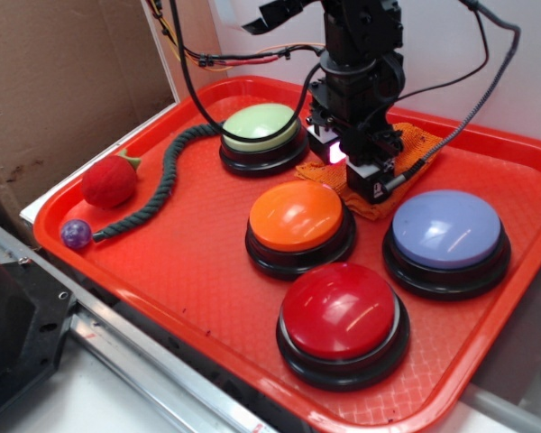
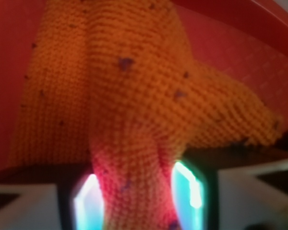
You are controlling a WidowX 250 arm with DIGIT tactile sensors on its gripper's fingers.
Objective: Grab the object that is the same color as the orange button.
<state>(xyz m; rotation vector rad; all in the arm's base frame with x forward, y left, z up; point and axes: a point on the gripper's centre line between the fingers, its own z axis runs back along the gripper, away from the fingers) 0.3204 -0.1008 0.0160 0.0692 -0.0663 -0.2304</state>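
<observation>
**While closing on cloth: tray contents as recorded**

Where seen from the exterior view, listed as follows.

- Red plastic tray (image 1: 171, 271), textured floor, raised rim; held everything below.
- Orange knitted cloth (image 1: 413, 144), dark-flecked; lay at the back of the tray, behind the orange button and right of the green one, largely hidden under the arm. Filled most of the wrist view (image 2: 134, 86), with a ridge of fabric drawn up into a fold.
- Gripper (image 1: 352, 167), black, lowered onto the cloth. Fingers (image 2: 189, 189) on both sides of the raised fold in the wrist view, lit pads glowing white-blue at either side; still closing on that ridge.
- Orange button (image 1: 298, 215), glossy dome on black base; sat mid-tray, just in front of the cloth's near edge.
- Pale green button (image 1: 261, 126), back left, beside the cloth.
- Blue-lilac button (image 1: 448, 230), right side.
- Red button (image 1: 341, 311), nearest the front rim.
- Dark green rope (image 1: 162, 185), curved from the green button's base down toward the left front corner.
- Red strawberry-shaped soft toy (image 1: 109, 180), left edge, beside the rope.
- Small purple ball (image 1: 76, 234), just below the strawberry, touching the rope's end.
- Cardboard sheet (image 1: 63, 81), upright behind the tray at left.
</observation>
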